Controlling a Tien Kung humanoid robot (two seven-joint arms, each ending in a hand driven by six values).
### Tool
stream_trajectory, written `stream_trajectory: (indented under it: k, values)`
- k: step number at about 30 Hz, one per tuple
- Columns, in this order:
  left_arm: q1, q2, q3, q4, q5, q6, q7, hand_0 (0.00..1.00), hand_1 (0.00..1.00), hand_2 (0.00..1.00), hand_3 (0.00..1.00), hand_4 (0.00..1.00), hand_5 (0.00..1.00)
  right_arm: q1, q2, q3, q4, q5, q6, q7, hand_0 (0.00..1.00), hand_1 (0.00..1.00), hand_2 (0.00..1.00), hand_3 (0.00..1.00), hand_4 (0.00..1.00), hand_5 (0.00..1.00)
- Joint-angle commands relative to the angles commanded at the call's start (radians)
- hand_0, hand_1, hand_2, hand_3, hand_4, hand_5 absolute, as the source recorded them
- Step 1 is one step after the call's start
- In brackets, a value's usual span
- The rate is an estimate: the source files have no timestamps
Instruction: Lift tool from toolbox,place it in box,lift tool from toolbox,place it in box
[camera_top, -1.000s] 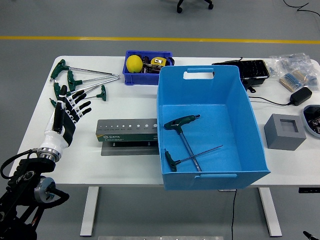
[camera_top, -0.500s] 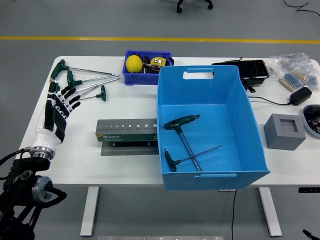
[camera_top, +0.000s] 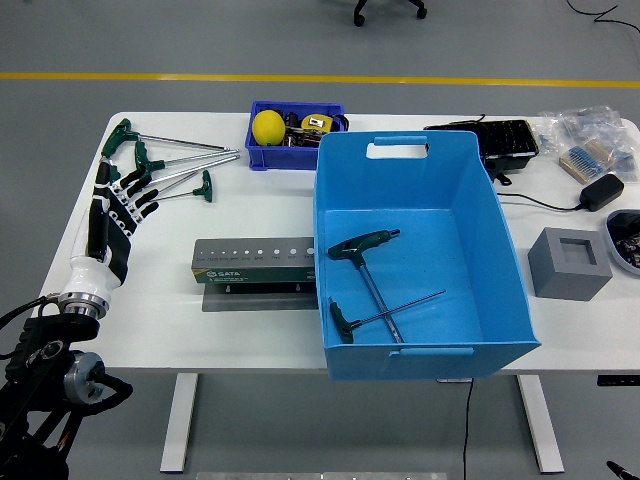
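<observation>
The T-handle hex keys (camera_top: 165, 160) fanned out at the desk's (camera_top: 250, 320) far left corner look like stiff, light steel with thin slick shafts, so I'd grab one by its chunky green handle. My left hand (camera_top: 118, 205) hovers at the left edge just beside them, fingers spread and holding nothing. Two more already lie in the blue box (camera_top: 500, 240).

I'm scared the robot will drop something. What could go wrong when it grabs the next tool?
The T-handle tools lie crossed and touching near the table's left edge, so the left robot hand, open beside them, might catch two or push one off. The blue box sticks out past the near edge, so a hard drop might tip it. Two tools already lie inside; a new one could tangle with them.
</observation>
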Motion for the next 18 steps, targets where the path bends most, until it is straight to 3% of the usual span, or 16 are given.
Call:
stream_trajectory:
  k: [18]
  values:
    - [0.001,0.000,0.001,0.003,0.009,0.009,0.005,0.782,0.771,0.826,0.760,0.994,0.998,-0.001,0.000,-0.001,0.000,0.000,0.000,0.000,0.813,0.753,0.763,0.782,0.998,0.815]
